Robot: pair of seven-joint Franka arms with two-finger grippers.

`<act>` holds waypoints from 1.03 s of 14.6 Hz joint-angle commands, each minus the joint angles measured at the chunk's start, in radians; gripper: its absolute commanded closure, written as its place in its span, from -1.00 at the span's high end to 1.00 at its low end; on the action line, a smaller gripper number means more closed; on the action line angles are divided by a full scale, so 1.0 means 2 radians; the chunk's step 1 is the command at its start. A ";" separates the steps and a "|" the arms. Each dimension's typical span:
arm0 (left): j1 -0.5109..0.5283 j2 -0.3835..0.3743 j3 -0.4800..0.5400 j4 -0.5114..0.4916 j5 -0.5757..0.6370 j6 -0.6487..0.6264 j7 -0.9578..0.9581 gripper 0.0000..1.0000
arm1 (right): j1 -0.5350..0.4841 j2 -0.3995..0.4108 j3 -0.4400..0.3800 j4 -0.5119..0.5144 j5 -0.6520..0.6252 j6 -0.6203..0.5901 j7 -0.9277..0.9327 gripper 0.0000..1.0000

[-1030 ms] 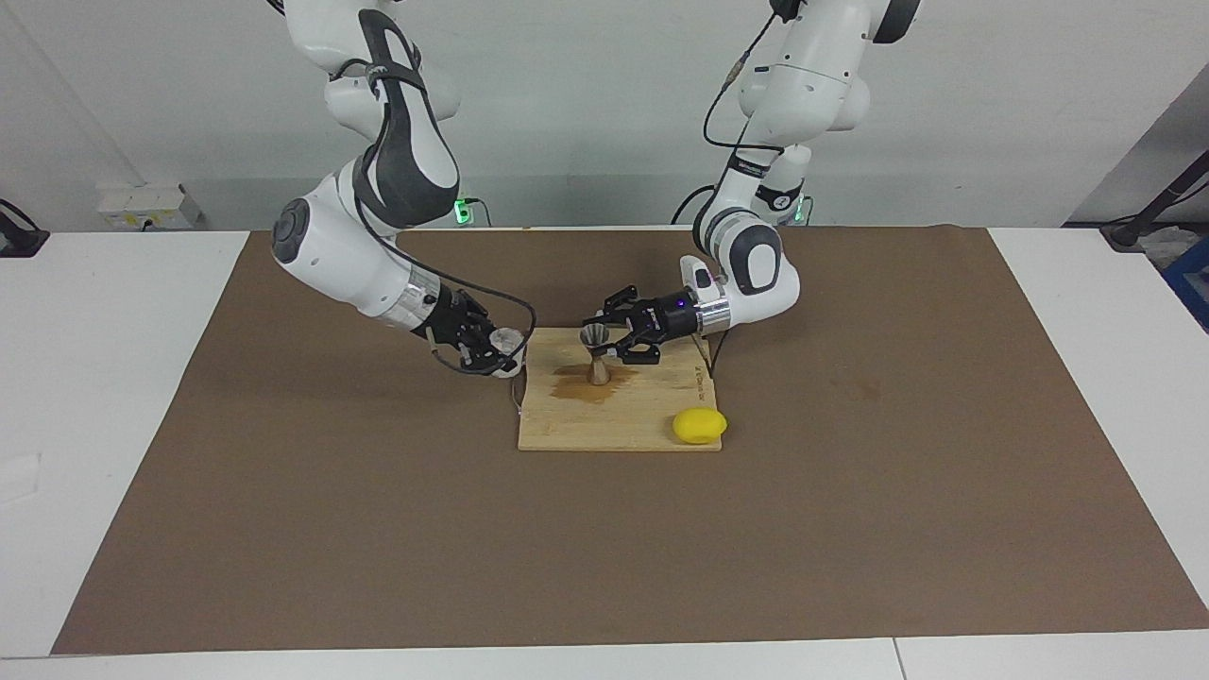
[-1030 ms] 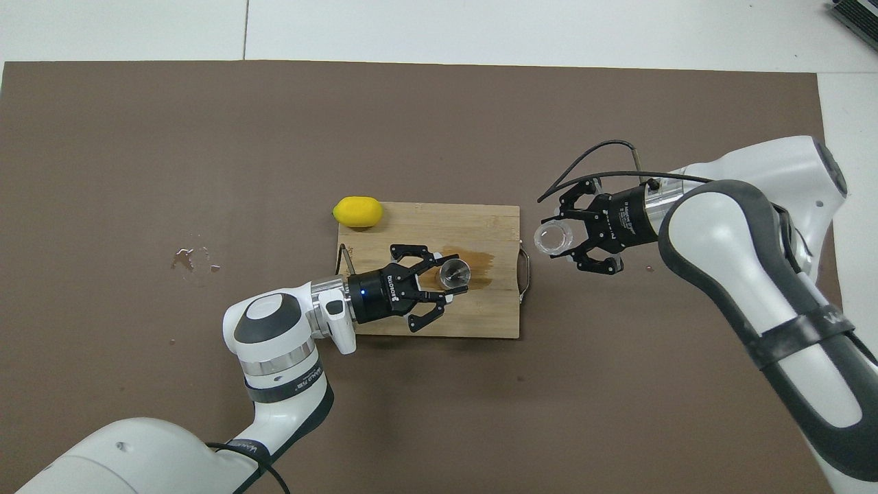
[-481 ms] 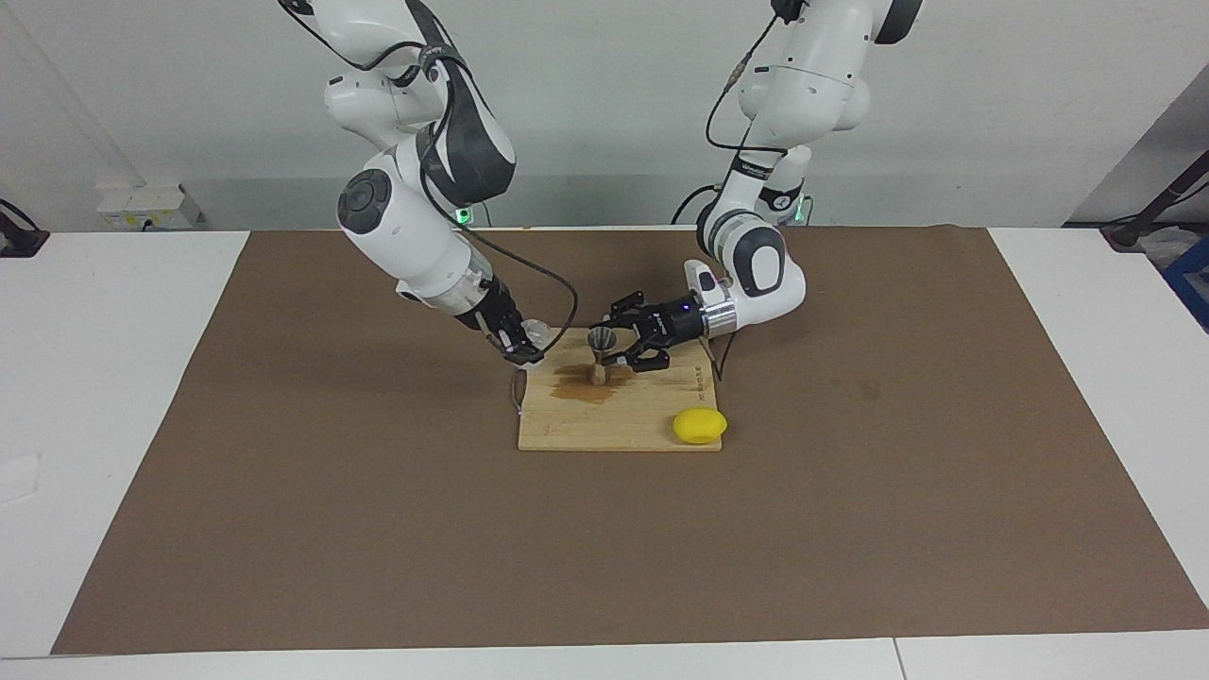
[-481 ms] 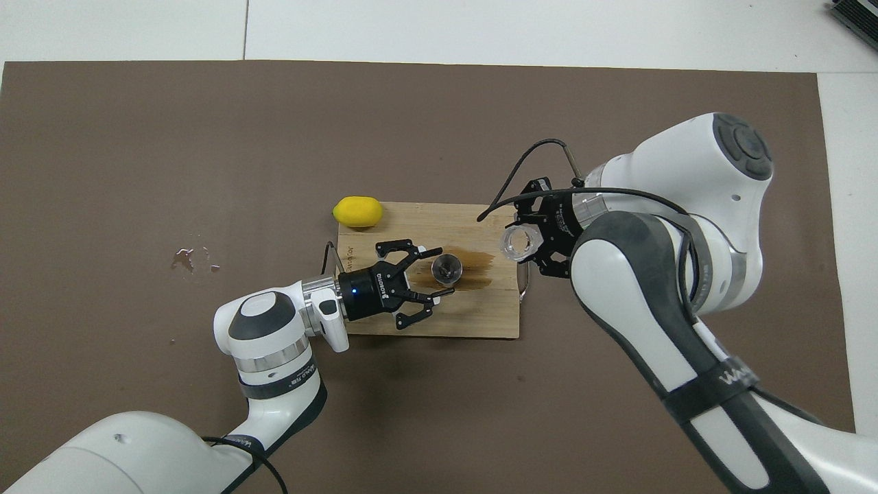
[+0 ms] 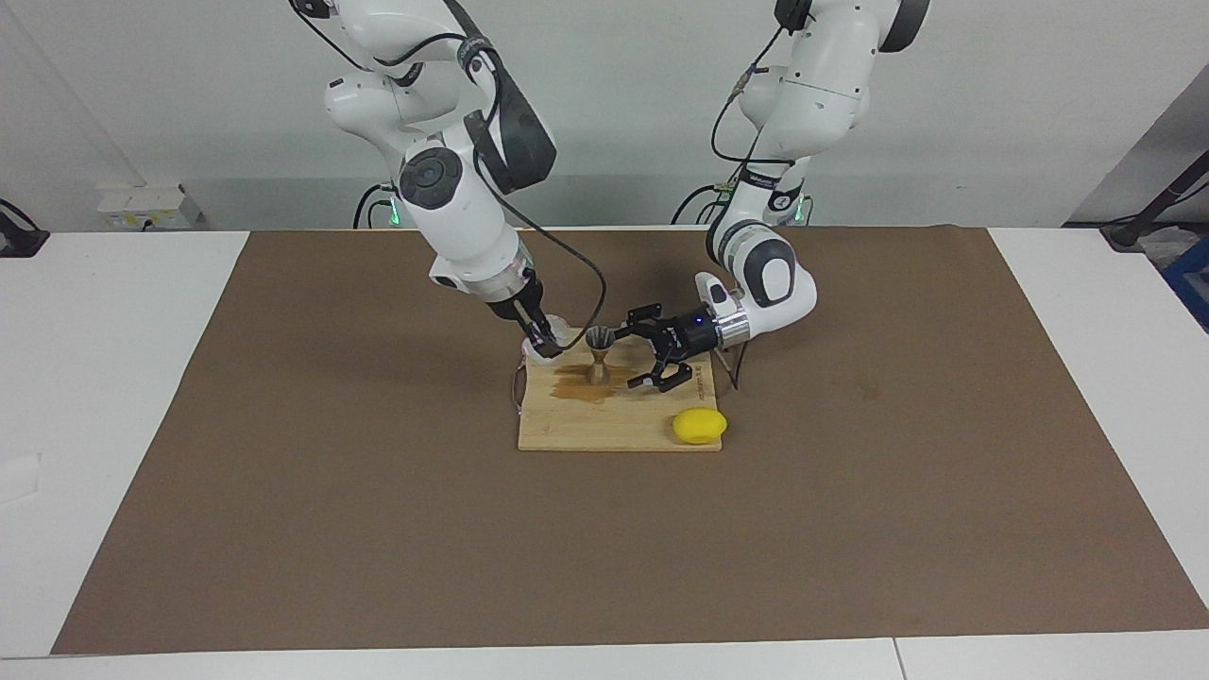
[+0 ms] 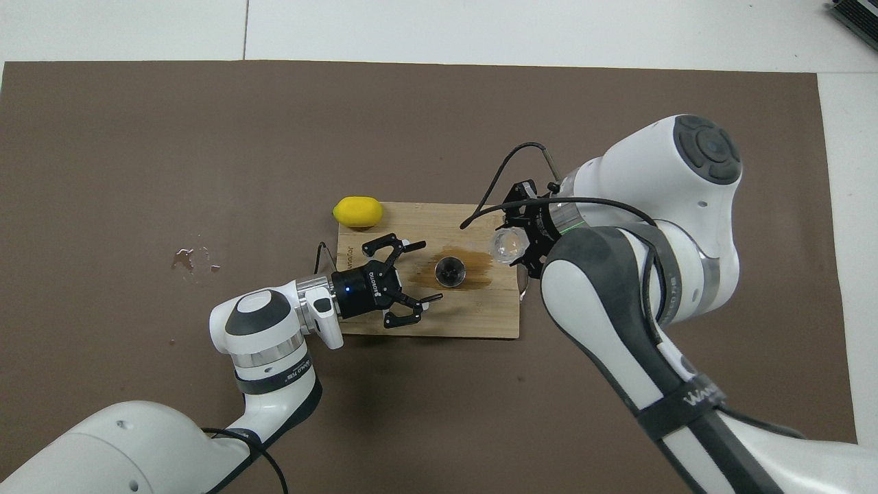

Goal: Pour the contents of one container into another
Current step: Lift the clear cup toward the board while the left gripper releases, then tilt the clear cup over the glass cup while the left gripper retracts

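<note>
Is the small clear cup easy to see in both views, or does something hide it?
Facing view: the small clear cylindrical cup is faint, partly covered by the right gripper. Overhead view: it shows clearly over the wooden board's edge.

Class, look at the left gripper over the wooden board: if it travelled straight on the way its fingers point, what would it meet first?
Probably the jigger: the open left gripper points along the cutting board toward it, though in the facing view the jigger may lie slightly off its line.
</note>
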 commanded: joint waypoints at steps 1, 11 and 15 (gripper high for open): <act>0.029 -0.031 -0.003 -0.019 0.028 -0.001 0.004 1.00 | 0.016 0.010 -0.001 0.019 -0.034 -0.003 0.021 -1.00; 0.141 -0.076 -0.002 -0.043 0.183 -0.051 -0.008 1.00 | 0.060 0.026 -0.001 0.038 -0.136 -0.002 0.058 -1.00; 0.200 -0.122 -0.002 -0.038 0.312 -0.076 -0.074 1.00 | 0.074 0.027 -0.001 0.037 -0.200 0.000 0.060 -1.00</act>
